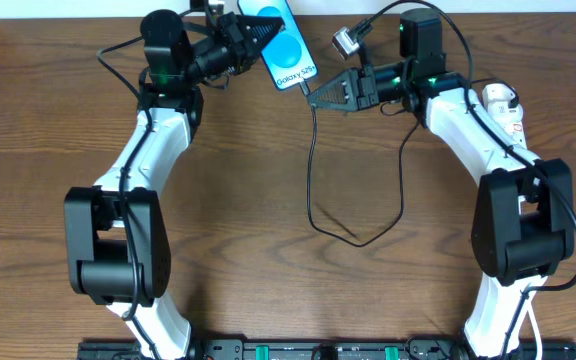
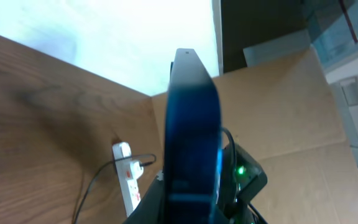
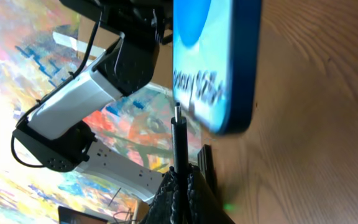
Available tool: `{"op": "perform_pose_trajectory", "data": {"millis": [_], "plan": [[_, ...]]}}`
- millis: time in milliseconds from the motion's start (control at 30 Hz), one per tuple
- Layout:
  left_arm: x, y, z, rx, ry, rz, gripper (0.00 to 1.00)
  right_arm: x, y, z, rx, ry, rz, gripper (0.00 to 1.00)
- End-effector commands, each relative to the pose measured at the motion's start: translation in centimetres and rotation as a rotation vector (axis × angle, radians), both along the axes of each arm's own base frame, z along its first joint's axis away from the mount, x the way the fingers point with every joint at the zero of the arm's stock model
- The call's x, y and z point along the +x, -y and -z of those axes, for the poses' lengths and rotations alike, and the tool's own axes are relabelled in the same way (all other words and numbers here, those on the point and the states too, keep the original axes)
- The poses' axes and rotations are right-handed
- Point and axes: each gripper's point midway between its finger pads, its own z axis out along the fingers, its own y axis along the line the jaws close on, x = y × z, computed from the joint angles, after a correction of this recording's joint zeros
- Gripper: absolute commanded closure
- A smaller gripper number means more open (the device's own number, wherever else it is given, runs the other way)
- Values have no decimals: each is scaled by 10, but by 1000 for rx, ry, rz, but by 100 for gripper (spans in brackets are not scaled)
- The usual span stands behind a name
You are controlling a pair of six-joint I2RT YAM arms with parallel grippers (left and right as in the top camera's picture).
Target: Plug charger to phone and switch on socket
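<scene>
Wood-grain table (image 1: 268,280). The left gripper (image 1: 251,38) pinches the slim, glossy blue phone (image 1: 286,52) near the far edge. The right gripper (image 1: 316,95) is clamped on the charger (image 1: 311,170), its tip just beside the phone's lower end. The thin black cable loops in front of it, and the white socket (image 1: 509,108) lies beside the right arm.

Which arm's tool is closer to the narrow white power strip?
Right. The white power strip lies beside the right arm; the right tool pinches the plug of the thin black cable, while the left tool, clamping the blue-screened smartphone, is farther.
</scene>
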Motion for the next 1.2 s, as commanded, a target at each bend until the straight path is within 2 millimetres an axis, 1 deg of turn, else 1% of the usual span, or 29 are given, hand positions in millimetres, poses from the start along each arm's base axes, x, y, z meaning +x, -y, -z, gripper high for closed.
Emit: {"op": "perform_pose_trajectory", "data": {"millis": [0, 233, 433, 667, 1167], "plan": [[3, -9, -23, -9, 49, -40, 93, -10, -4, -18, 26, 65, -31, 99], [4, -9, -22, -10, 47, -45, 93, -11, -5, -18, 26, 65, -32, 99], [5, -10, -23, -34, 9, -50, 93, -10, -4, -18, 26, 69, -28, 99], [1, -7, -22, -40, -3, -25, 93, -5, 2, -18, 24, 68, -10, 99], [-3, -5, -22, -50, -23, 3, 93, -4, 2, -17, 19, 69, -3, 99]]}}
